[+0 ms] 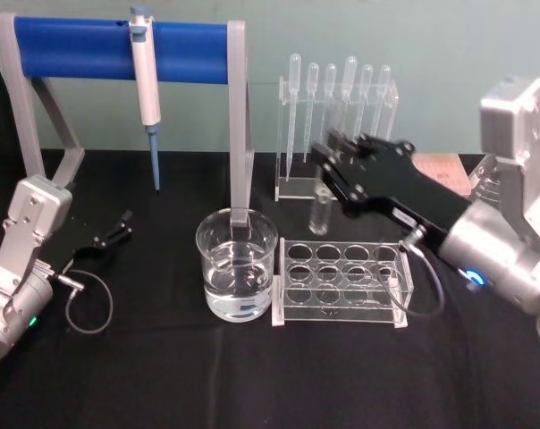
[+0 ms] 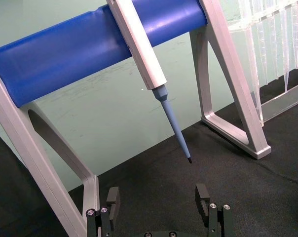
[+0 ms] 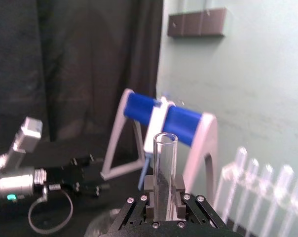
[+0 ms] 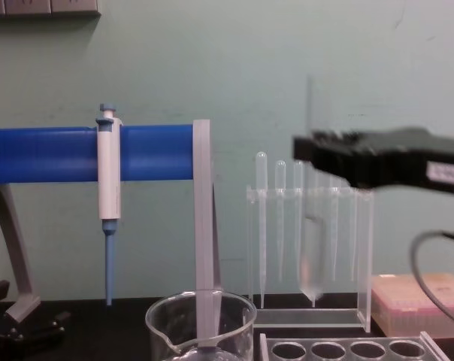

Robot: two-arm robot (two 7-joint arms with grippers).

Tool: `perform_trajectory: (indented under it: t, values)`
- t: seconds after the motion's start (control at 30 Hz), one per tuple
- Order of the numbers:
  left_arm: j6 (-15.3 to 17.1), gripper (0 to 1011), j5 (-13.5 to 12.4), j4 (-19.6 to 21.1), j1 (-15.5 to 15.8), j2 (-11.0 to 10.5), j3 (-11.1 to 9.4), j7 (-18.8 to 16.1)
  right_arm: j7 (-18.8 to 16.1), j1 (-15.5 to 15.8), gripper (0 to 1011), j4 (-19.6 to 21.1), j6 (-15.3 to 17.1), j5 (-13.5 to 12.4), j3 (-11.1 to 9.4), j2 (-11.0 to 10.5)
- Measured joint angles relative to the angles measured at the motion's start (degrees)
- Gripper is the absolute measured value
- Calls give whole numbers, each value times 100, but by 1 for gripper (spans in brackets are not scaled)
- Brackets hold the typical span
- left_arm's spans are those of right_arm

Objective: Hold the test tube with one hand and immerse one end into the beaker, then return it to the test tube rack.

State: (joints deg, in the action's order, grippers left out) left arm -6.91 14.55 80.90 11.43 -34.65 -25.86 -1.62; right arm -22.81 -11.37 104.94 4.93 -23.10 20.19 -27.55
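Note:
The test tube (image 1: 321,214) hangs upright and clear of the table, with my right gripper (image 1: 340,164) shut on its upper part. It is to the right of the beaker (image 1: 237,264), over the back left corner of the tube rack (image 1: 341,284). In the chest view the test tube (image 4: 311,252) hangs below the right gripper (image 4: 311,150), its rounded bottom above the rack's top. In the right wrist view the test tube's (image 3: 165,168) open rim sticks up between the pads of the right gripper (image 3: 164,191). The beaker (image 4: 201,323) holds clear liquid. My left gripper (image 1: 118,228) rests open at the far left.
A white-and-blue pipettor (image 1: 147,80) hangs on a blue-bar stand (image 1: 73,40) behind the beaker. A clear stand of plastic pipettes (image 1: 337,116) is behind the rack. A box (image 4: 419,301) lies at the back right. In the left wrist view the left gripper (image 2: 158,197) faces the pipettor (image 2: 149,64).

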Motion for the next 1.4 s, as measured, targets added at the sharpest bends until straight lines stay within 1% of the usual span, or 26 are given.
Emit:
perform_trajectory:
  t: [0.03,0.17,0.2,0.23,0.27,0.3,0.33,0.4,0.43,0.5,0.53,0.73,0.83,0.87,0.97,1.03,1.3,1.4]
  values:
    - [0,1000,0,0,0,0,0,0,0,0,226,0,0,0,0,0]
    - [0,1000,0,0,0,0,0,0,-107,-390,226,-162,57,32,229,204]
    - [0,1000,0,0,0,0,0,0,-142,-530,226,-254,75,44,325,287]
    - [0,1000,0,0,0,0,0,0,-142,-530,226,-254,75,44,325,287]
    - [0,1000,0,0,0,0,0,0,-173,-662,226,-362,90,58,420,369]
    - [0,1000,0,0,0,0,0,0,-184,-702,226,-401,91,62,450,395]
    - [0,1000,0,0,0,0,0,0,-211,-823,226,-519,93,73,535,479]
    - [0,1000,0,0,0,0,0,0,-232,-897,226,-626,90,77,601,544]
    - [0,1000,0,0,0,0,0,0,-247,-970,226,-747,79,78,666,617]
    - [0,1000,0,0,0,0,0,0,-255,-1024,226,-879,60,77,720,684]
    - [0,1000,0,0,0,0,0,0,-264,-1063,226,-1004,33,75,772,751]
    - [0,1000,0,0,0,0,0,0,-296,-1099,226,-1360,-60,65,909,892]
    - [0,1000,0,0,0,0,0,0,-294,-1080,226,-1513,-141,101,964,931]
    - [0,1000,0,0,0,0,0,0,-303,-1065,226,-1594,-227,122,983,947]
    - [0,1000,0,0,0,0,0,0,-345,-1043,226,-1757,-366,146,1009,981]
    - [0,1000,0,0,0,0,0,0,-410,-1022,226,-1994,-527,157,1036,1037]
    - [0,1000,0,0,0,0,0,0,-542,-1010,226,-2441,-714,210,1110,1153]
    - [0,1000,0,0,0,0,0,0,-574,-1004,226,-2531,-754,225,1127,1180]
